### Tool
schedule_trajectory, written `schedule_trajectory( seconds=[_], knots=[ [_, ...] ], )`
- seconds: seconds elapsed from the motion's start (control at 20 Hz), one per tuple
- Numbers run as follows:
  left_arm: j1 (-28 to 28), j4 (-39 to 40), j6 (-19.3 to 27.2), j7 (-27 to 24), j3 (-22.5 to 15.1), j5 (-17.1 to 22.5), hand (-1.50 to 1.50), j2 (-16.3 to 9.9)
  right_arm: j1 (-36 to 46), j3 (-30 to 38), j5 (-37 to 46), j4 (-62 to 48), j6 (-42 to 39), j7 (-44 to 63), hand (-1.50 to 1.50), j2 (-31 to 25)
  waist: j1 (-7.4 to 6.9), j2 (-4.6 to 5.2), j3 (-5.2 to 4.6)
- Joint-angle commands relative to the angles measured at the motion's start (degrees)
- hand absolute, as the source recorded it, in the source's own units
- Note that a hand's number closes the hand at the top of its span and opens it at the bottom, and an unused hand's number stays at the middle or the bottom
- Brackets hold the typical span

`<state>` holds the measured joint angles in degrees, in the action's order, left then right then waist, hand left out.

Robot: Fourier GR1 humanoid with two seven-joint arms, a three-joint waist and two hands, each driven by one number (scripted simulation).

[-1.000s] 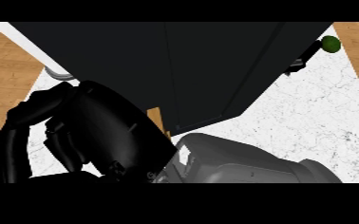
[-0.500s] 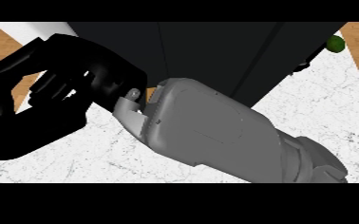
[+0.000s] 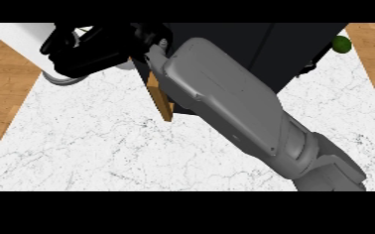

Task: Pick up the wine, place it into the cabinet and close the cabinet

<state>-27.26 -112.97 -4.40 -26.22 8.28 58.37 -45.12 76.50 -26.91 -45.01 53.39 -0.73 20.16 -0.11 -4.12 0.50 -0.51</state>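
My right hand [image 3: 95,52] is at the upper left, with its grey forearm [image 3: 234,114] running in from the lower right corner. Its fingers are partly open, with nothing seen held between them. I cannot make out the wine bottle. The hand hovers just left of the black cabinet [image 3: 242,42], by the wooden edge of the cabinet's door [image 3: 161,101]. The forearm hides the cabinet's lower left part. My left hand does not show.
A white rounded object with a grey rim [image 3: 44,64] lies at the far left, partly under the hand. A small green fruit [image 3: 341,43] sits at the upper right beside the cabinet. The white marble counter [image 3: 95,148] ends in wooden floor at both sides.
The right hand has risen from the lower left to the upper left, towards the cabinet. The forearm now stretches across the middle of the view.
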Motion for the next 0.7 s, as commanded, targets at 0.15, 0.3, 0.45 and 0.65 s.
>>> schedule_trajectory(
  seconds=[0.15, 0.3, 0.45, 0.65],
  knots=[
    [-0.28, 0.15, -0.24, 0.84, 1.72, -0.06, -1.5, 0.0, -0.59, 4.14, 3.78, -10.59, -0.36, -9.21, 1.5, -4.73, 1.27, 0.57, 0.44],
    [0.18, -1.17, -1.42, 2.24, 1.22, 0.78, -1.5, -0.98, -1.18, 4.47, 3.62, -11.71, -1.05, -10.27, 1.5, -6.64, 1.42, 0.75, 0.46],
    [1.82, -2.55, -0.69, 2.97, -0.2, 2.54, -1.5, 0.05, -4.38, 3.26, 4.01, -12.14, -3.91, -12.6, 1.5, -7.48, 2.75, 1.35, 0.47],
    [1.48, -2.74, -0.82, 3.12, -0.87, 2.11, -1.5, 0.32, -3.48, 5.15, 3.37, -12.97, -2.28, -13.21, 1.5, -8.78, 3.29, 1.22, 0.37]
  ],
)
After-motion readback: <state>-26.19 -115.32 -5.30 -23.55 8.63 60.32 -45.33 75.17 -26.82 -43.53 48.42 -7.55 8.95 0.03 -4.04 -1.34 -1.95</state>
